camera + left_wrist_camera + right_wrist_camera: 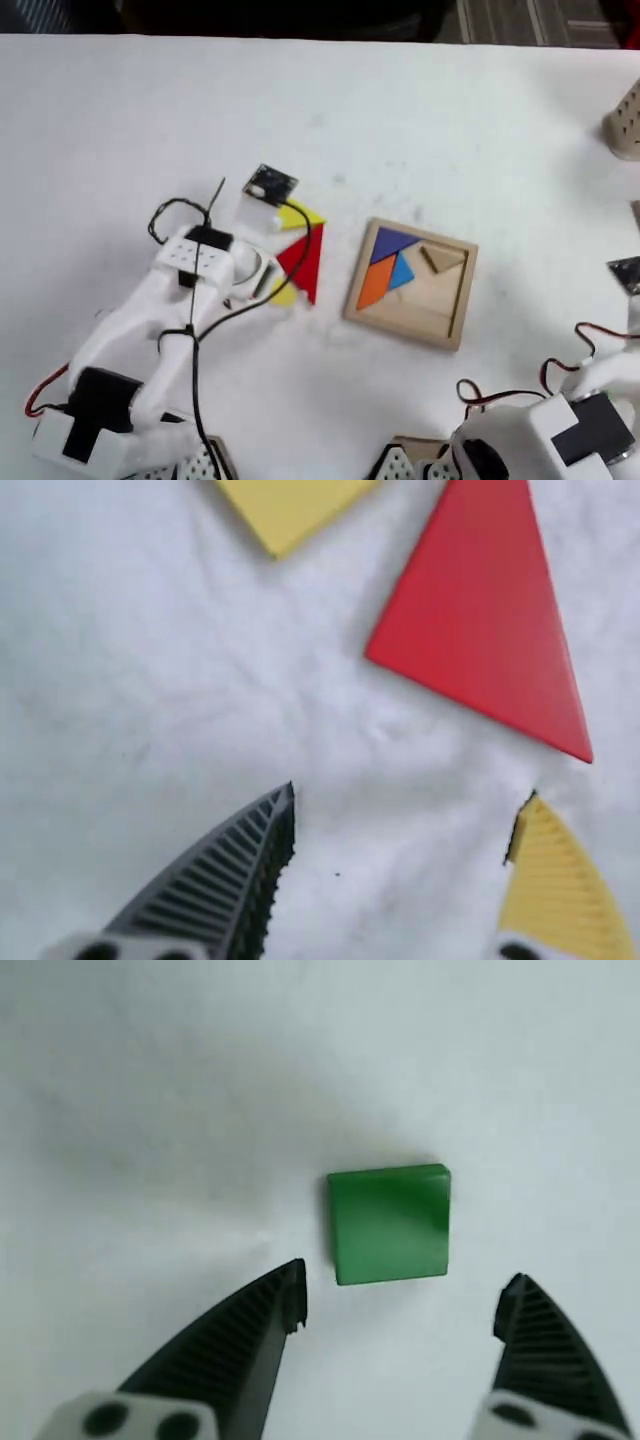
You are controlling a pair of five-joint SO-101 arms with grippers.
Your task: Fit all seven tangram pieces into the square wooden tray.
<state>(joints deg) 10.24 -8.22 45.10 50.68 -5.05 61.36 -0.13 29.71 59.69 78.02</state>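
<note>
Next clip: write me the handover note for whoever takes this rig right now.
Left hand: open, empty, low over the table near the red triangle and yellow piece.
Right hand: open, empty, facing the green square on the table.
Done: purple piece, blue piece, orange piece and tan triangle lie in the tray.
Left: red, yellow and green to place.

L claw & R claw both spread wide.

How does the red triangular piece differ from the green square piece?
The red triangular piece has three corners and lies close to a yellow piece. The green square piece has four corners and lies alone. Both rest flat on the white table, outside the wooden tray.
</note>
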